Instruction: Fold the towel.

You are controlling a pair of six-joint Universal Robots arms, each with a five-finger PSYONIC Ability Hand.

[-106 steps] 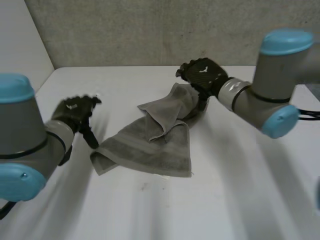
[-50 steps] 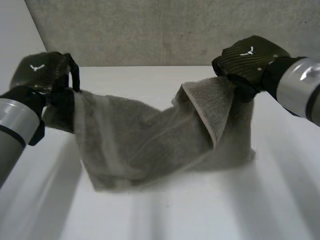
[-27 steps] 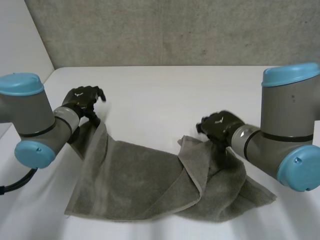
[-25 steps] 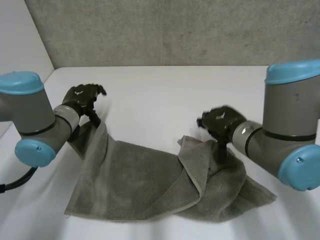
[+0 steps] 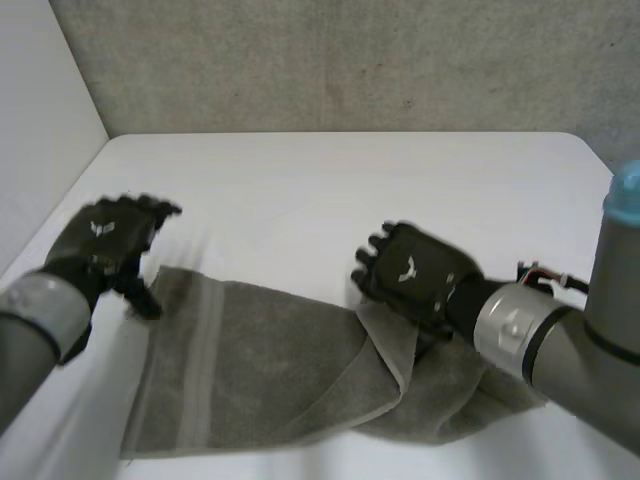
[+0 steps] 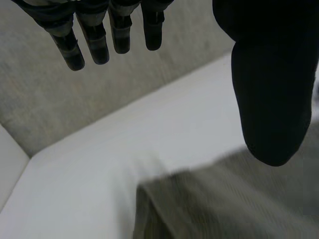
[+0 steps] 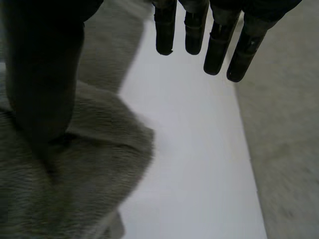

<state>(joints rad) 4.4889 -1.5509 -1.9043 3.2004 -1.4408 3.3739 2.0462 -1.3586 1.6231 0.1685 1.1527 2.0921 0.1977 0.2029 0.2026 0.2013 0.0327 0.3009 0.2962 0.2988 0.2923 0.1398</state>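
Observation:
The grey towel [image 5: 270, 370] lies on the white table [image 5: 330, 180], fairly flat on its left half and bunched into a loose fold on its right half. My left hand [image 5: 108, 236] hovers open just off the towel's far left corner, holding nothing. In the left wrist view its fingers [image 6: 99, 35] are straight, with the towel [image 6: 224, 204] below the thumb. My right hand [image 5: 415, 275] is open above the bunched fold. In the right wrist view its fingers [image 7: 199, 30] are straight, and its thumb stands over the towel's rumpled edge [image 7: 79, 164].
A concrete wall [image 5: 350, 60] runs along the table's far edge, and a white wall [image 5: 40, 130] borders its left side. Bare tabletop lies beyond the towel towards the back. The towel's near edge reaches close to the table's front.
A second ago both hands held the towel stretched up in the air. They lowered it onto the table, opened and let go. The left hand drew back leftward, the right rose off the fold.

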